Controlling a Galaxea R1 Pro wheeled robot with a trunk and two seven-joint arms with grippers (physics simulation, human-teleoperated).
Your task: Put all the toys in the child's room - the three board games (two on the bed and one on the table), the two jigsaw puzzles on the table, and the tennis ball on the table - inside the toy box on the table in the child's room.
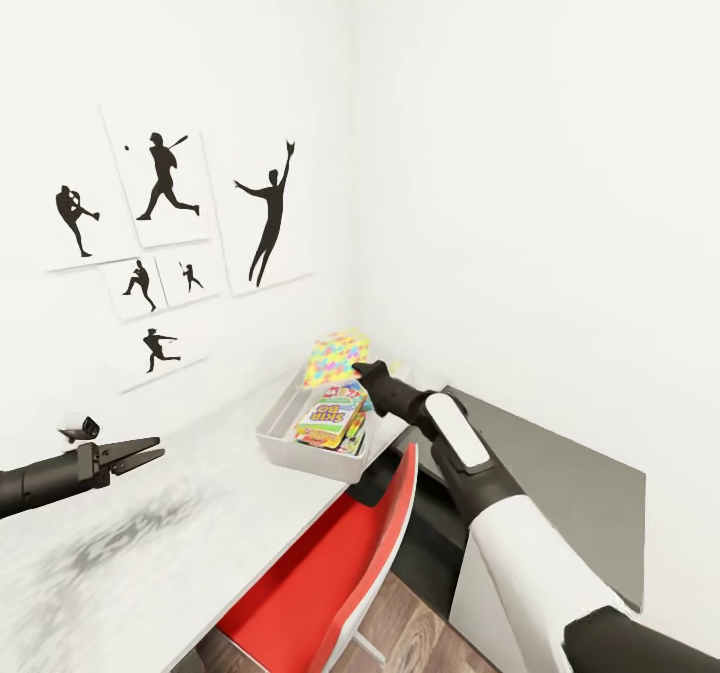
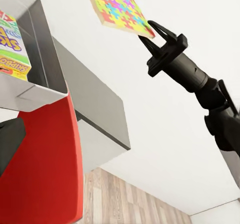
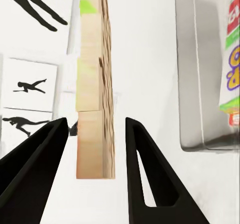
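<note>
The right gripper (image 3: 96, 121) stood with its fingers spread. In the right wrist view, white wall showed on both sides of the jigsaw puzzle (image 3: 92, 109), which stood edge-on between them. The puzzle therefore looked released, or at best resting against one finger, rather than clamped. From the head view it was tilted in the air over the far end of the toy box (image 1: 300, 453), near the corner of the room. The box sat at the end of the table (image 1: 150, 543) with a board game (image 1: 328, 418) already lying inside.

The main risk, as I judged it, was the landing. A thin square dropping on its edge could strike the sloping far wall or the stacked game. It might then tip out towards the wall or slide off the table end to the red chair (image 1: 330, 563) and the floor. It could also come to rest propped on the rim instead of flat. The left gripper (image 1: 135, 453) hovered well away over the bare tabletop, its fingers slightly parted and holding nothing, so it was in no position to catch anything.
</note>
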